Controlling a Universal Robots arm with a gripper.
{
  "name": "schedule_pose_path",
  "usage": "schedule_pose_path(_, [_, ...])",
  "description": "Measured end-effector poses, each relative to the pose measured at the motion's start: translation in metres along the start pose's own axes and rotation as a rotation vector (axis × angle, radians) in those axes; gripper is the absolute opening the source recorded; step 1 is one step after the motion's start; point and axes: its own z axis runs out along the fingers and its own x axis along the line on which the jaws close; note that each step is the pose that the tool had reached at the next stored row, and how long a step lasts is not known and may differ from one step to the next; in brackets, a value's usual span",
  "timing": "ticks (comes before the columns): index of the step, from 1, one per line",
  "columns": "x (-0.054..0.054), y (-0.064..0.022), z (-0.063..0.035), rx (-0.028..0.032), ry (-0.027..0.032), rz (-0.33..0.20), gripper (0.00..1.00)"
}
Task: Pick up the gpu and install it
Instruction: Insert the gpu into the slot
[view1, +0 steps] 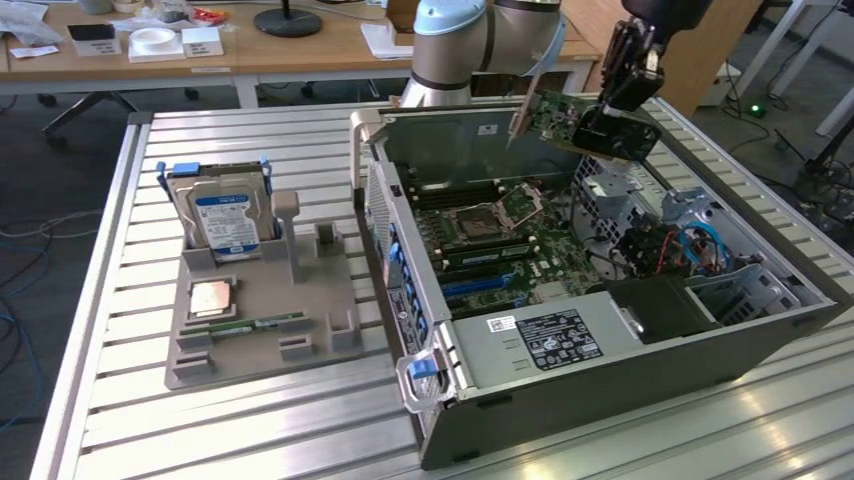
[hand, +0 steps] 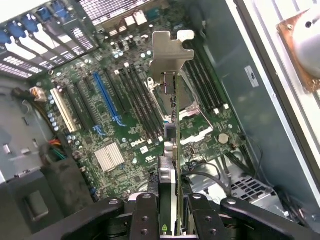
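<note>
The gpu (view1: 577, 122) is a thin card with a green board, a dark cooler and a silvery bracket (view1: 522, 118). It hangs in the air above the far side of the open computer case (view1: 587, 300), held by my gripper (view1: 617, 100), which is shut on it. In the wrist view the gpu (hand: 171, 150) runs edge-on away from my fingers (hand: 145, 210), its bracket (hand: 170, 52) at the far end, over the green motherboard (hand: 125, 115). The blue expansion slot (hand: 106, 97) lies below and to one side of the card.
A grey fixture tray (view1: 254, 300) on the slatted table holds a silver hard drive (view1: 224, 222), a CPU (view1: 214, 298) and a green RAM stick (view1: 247, 326). Inside the case are a silvery-grey power supply (view1: 561, 340), cables (view1: 667, 250) and a drive cage. A desk stands behind.
</note>
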Motion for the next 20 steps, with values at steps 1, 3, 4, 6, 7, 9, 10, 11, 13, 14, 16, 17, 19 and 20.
schedule_pose_path(1, [0.0000,0.0000,0.0001,-0.0003,0.0009,-0.014,0.26])
schedule_pose_path(3, [0.0000,0.0000,0.0001,-0.0007,0.0026,-0.041,0.26])
schedule_pose_path(4, [0.0000,0.0000,0.0002,-0.0011,0.0034,-0.054,0.26])
schedule_pose_path(6, [0.0000,0.0000,0.0002,-0.0015,0.0053,-0.081,0.26])
schedule_pose_path(7, [0.0000,0.0000,0.0003,-0.0018,0.0061,-0.095,0.26])
schedule_pose_path(9, [0.0000,0.0000,0.0002,-0.0023,0.0078,-0.119,0.26])
schedule_pose_path(10, [0.0000,0.0000,0.0003,-0.0026,0.0086,-0.132,0.26])
schedule_pose_path(11, [0.0000,0.0000,0.0002,-0.0028,0.0094,-0.144,0.26])
schedule_pose_path(13, [0.0000,0.0000,0.0002,-0.0032,0.0110,-0.169,0.26])
schedule_pose_path(14, [0.0000,0.0000,0.0002,-0.0034,0.0118,-0.182,0.26])
schedule_pose_path(16, [0.0000,0.0000,0.0003,-0.0039,0.0133,-0.206,0.26])
schedule_pose_path(17, [0.0000,0.0000,0.0002,-0.0042,0.0142,-0.219,0.26])
schedule_pose_path(19, [0.0000,0.0000,0.0002,-0.0047,0.0158,-0.244,0.26])
schedule_pose_path(20, [0.0000,0.0000,0.0002,-0.0049,0.0166,-0.256,0.26])
